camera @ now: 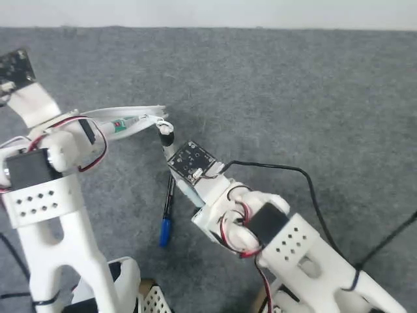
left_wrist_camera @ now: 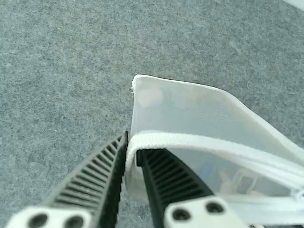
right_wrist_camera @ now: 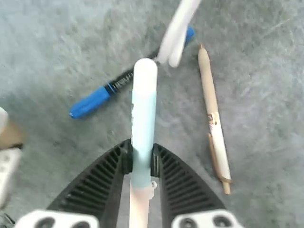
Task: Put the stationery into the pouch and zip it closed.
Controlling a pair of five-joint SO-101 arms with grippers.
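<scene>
White pouch (left_wrist_camera: 190, 111) is pinched at its rim by our left jaws, our right jaws squeeze a pale pen (right_wrist_camera: 143, 118) just by its mouth, and a blue pen (right_wrist_camera: 90, 102) and a tan pen (right_wrist_camera: 213, 128) lie on the surface (camera: 293, 85), so we think packing and zipping remain.

Left arm (camera: 49, 189): upright column at near left, wrist bent forward and toward the right. Left claw (left_wrist_camera: 131, 142): ribbed black fingers (left_wrist_camera: 95, 175) pinched together on the white rim at one corner of the pouch (left_wrist_camera: 190, 111), no gap between them. Right arm (camera: 287, 248): rises from near right, stretched diagonally left toward the middle, wrist board (camera: 192, 162) facing up. Right claw (right_wrist_camera: 141, 151): angled down at the worktop, both fingers clamped on the shaft of a pale pen (right_wrist_camera: 143, 104), which runs in line with the claw and sticks out past the tips.
</scene>
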